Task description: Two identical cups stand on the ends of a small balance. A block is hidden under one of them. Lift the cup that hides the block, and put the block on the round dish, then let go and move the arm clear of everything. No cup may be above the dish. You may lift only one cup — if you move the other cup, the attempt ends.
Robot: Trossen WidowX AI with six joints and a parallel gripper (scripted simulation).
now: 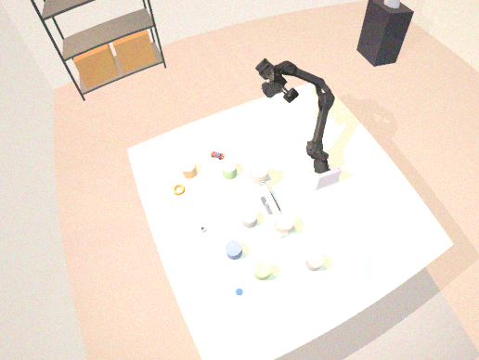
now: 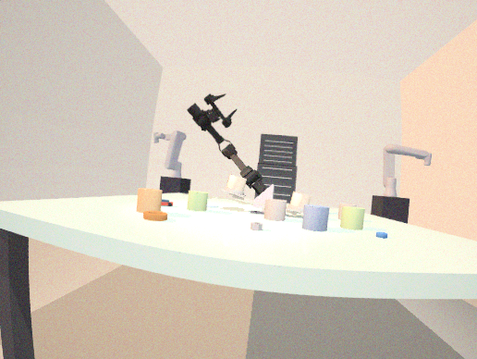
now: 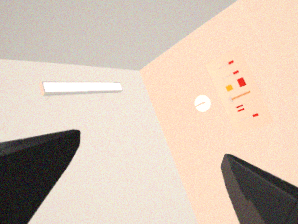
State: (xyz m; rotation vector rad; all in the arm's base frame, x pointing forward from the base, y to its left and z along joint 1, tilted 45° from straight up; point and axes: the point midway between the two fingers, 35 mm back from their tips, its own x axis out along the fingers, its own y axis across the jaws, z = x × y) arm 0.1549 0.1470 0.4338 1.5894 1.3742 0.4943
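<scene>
Two identical pale cream cups stand on the ends of the small balance (image 1: 272, 198). One cup (image 1: 260, 173) (image 2: 236, 184) sits visibly higher in the exterior view; the other cup (image 1: 284, 224) (image 2: 300, 201) sits lower, so the balance is tilted. No block shows; what is under each cup is hidden. I cannot make out the round dish against the bright table. My gripper (image 1: 281, 92) (image 2: 230, 103) (image 3: 151, 149) is wide open and empty, high above the table's back edge and well away from both cups. The wrist view shows only walls and ceiling between the fingers.
Near the balance stand a pinkish cup (image 1: 249, 219) (image 2: 275, 210), a green cup (image 1: 229, 171) (image 2: 197, 201) and a pink panel (image 1: 328, 179). Farther off are an orange cup (image 1: 189, 170), a blue cup (image 1: 234, 250), an orange ring (image 2: 155, 216) and a red toy car (image 1: 217, 155).
</scene>
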